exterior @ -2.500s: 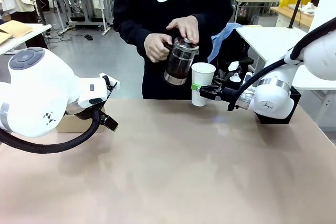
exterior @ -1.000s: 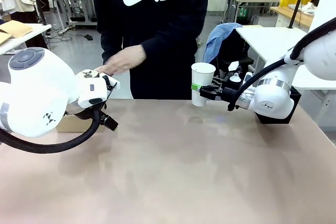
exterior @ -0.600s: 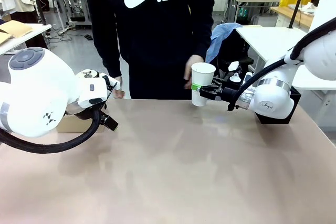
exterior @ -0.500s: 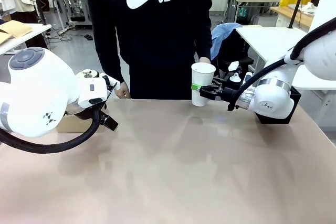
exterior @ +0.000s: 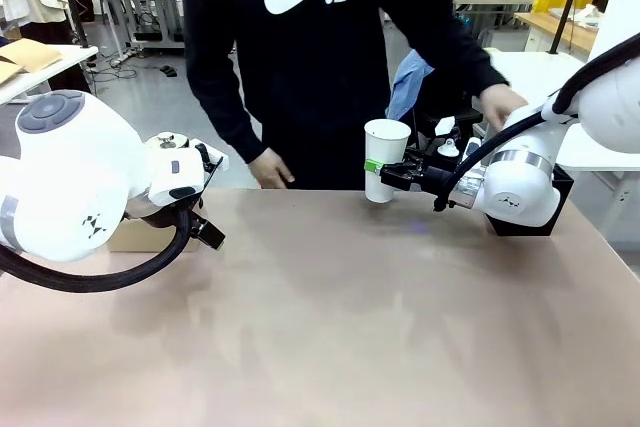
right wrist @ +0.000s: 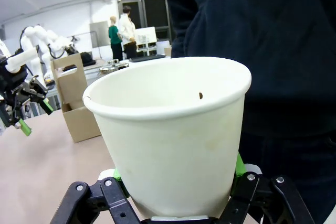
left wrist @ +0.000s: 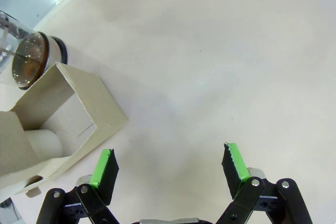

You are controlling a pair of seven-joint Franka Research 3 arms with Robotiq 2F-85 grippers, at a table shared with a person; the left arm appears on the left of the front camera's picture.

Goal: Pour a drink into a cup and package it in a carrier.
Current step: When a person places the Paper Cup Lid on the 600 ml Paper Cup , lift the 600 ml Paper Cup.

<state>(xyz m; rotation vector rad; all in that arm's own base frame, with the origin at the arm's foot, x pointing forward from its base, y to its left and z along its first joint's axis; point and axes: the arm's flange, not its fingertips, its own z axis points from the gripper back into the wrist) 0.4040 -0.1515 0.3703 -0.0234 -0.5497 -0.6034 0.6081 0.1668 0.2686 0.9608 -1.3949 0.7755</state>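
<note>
**Moved since earlier:** the person's hands had left the cup. One hand [exterior: 270, 169] was down at the table's [exterior: 330, 337] far edge, and the other hand [exterior: 500, 103] was out beside your right arm.

- **Item 1, white paper cup [exterior: 386, 159]:** it stood upright and lidless near the table's far edge. Your right gripper [exterior: 379, 171] clamped it low on its wall, fingers tight against it.
- **Item 2, your left gripper [left wrist: 170, 160]:** its fingers were spread wide with nothing between them, over bare table.
- **Item 3, cardboard carrier [left wrist: 71, 106]:** it sat just beside those fingers.
- **Item 4, glass carafe [left wrist: 32, 57]:** it held the dark drink [left wrist: 27, 62] and stood right beside the carrier.
</note>
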